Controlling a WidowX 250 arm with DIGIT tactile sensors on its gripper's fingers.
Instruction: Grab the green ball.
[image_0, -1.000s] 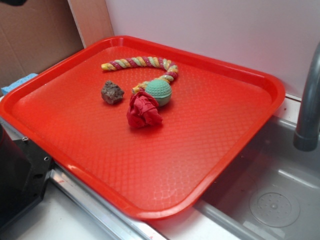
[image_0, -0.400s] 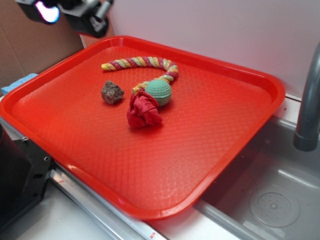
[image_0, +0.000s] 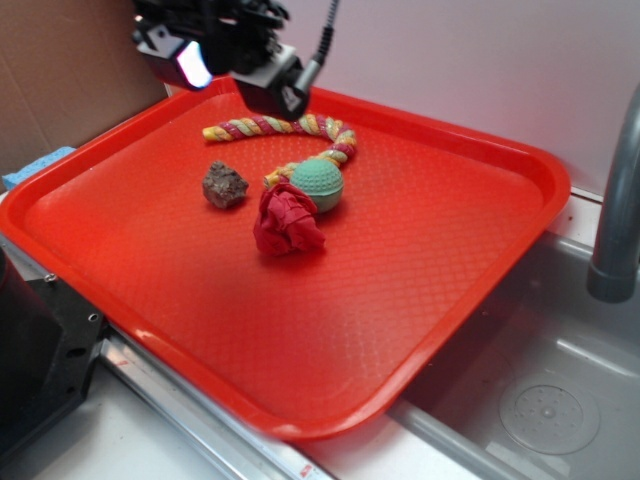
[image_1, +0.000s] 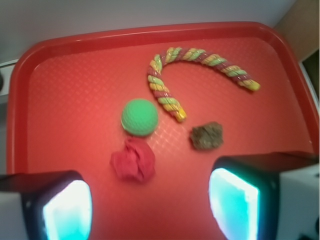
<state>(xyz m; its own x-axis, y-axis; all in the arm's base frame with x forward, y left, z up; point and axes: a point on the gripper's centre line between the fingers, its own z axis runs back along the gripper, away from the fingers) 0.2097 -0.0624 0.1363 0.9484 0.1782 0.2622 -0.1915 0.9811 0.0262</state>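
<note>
three items crowd green ball (image_1: 139, 117) centrally.

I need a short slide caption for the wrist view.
Open gripper above red tray: green ball beside rope.

One red tray (image_0: 480, 150); one green ball (image_0: 318, 184); one braided rope (image_0: 275, 125); one brown rock (image_0: 224, 185); one red cloth wad (image_0: 286, 222); one gripper (image_1: 150, 210).

White wall (image_0: 450, 60), cardboard panel (image_0: 60, 80), steel sink (image_0: 540, 370), grey faucet (image_0: 615, 210).
</note>
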